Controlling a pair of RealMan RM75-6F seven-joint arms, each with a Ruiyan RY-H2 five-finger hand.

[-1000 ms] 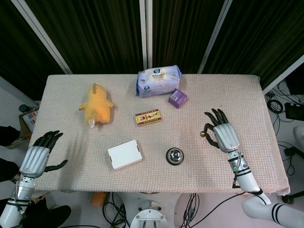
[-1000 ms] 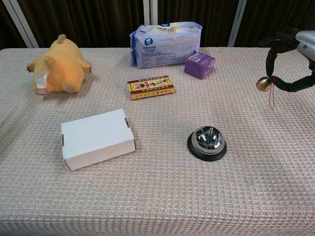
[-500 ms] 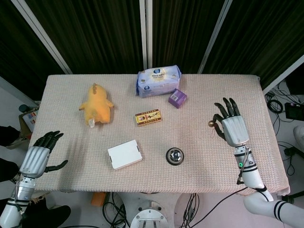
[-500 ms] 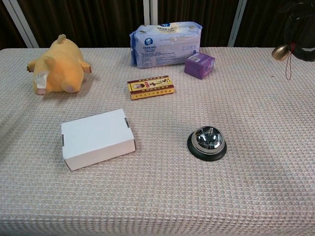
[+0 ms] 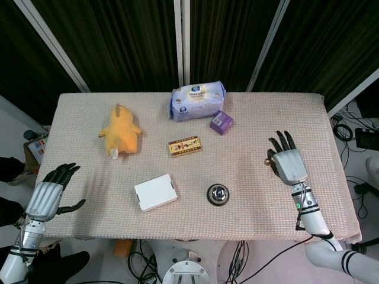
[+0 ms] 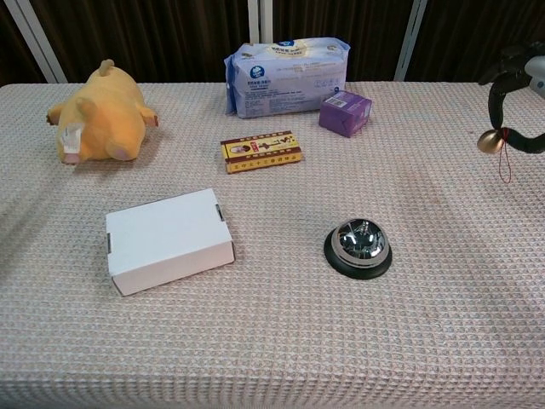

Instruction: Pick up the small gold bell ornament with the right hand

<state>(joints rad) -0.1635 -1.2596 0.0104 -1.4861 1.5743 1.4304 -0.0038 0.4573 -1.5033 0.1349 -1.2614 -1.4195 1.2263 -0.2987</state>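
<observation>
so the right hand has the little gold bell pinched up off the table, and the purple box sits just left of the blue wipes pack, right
Not quite. The right hand does hold the gold bell clear of the table, but the purple box sits at the right front corner of the blue wipes pack, not to its left. The chest view shows this plainly.

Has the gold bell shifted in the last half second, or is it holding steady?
Yes. In the chest view the gold bell, pinched by the right hand, has dropped lower, from level with the purple box's top to below it.
</observation>
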